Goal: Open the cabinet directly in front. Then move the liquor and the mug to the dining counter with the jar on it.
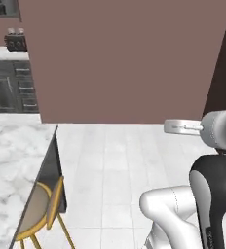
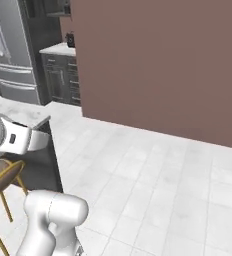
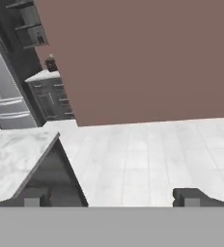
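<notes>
Gripper (image 3: 111, 197) spread and empty over bare floor, dining counter (image 3: 12, 157) at lower left of frame; judged early, opening and both transfers outstanding.

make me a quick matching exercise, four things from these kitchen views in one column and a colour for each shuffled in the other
Things:
1. wall
2. stool
3. dining counter
4. fridge

Colours:
A. silver grey
B. yellow legs
C. dull reddish brown
D. white with grey veins

Pairs: 1-C, 2-B, 3-D, 4-A
</notes>
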